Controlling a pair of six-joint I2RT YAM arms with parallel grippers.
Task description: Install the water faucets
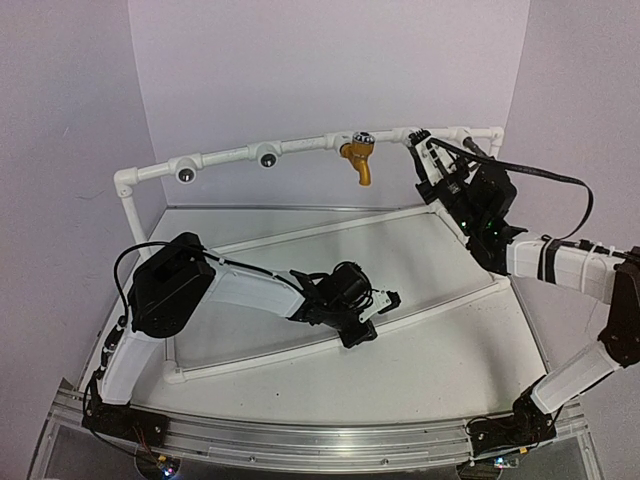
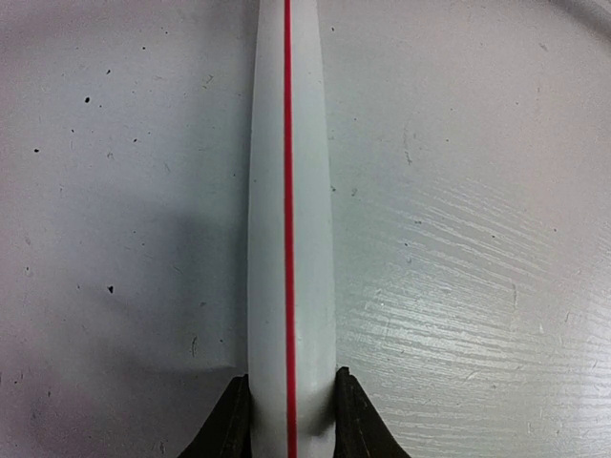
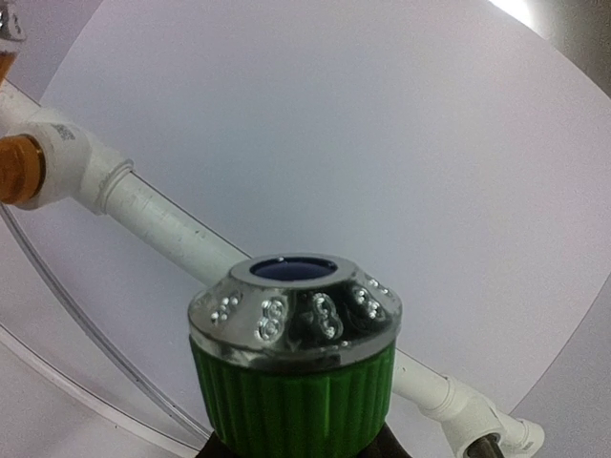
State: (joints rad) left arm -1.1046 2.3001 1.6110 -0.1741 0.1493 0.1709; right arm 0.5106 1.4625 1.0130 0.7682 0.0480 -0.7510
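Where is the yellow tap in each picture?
Top external: the yellow faucet hangs from the top of the white pipe frame, right of middle.
Left wrist: not in it.
Right wrist: yellow faucet at the far left edge, mostly cut off.
Shared landmark: the white pipe frame, in all three.

The mustard-yellow faucet [image 1: 357, 158] is mounted on the top rail of the raised white pipe frame [image 1: 230, 158], with its silver cap on top and its curved spout hanging downward. The green faucet [image 3: 291, 386] is off the frame, clamped by its lower body in the right gripper [image 1: 422, 148] near the rail's right end. It has a ribbed green body under a shiny, dimpled silver cap with a dark blue round centre.
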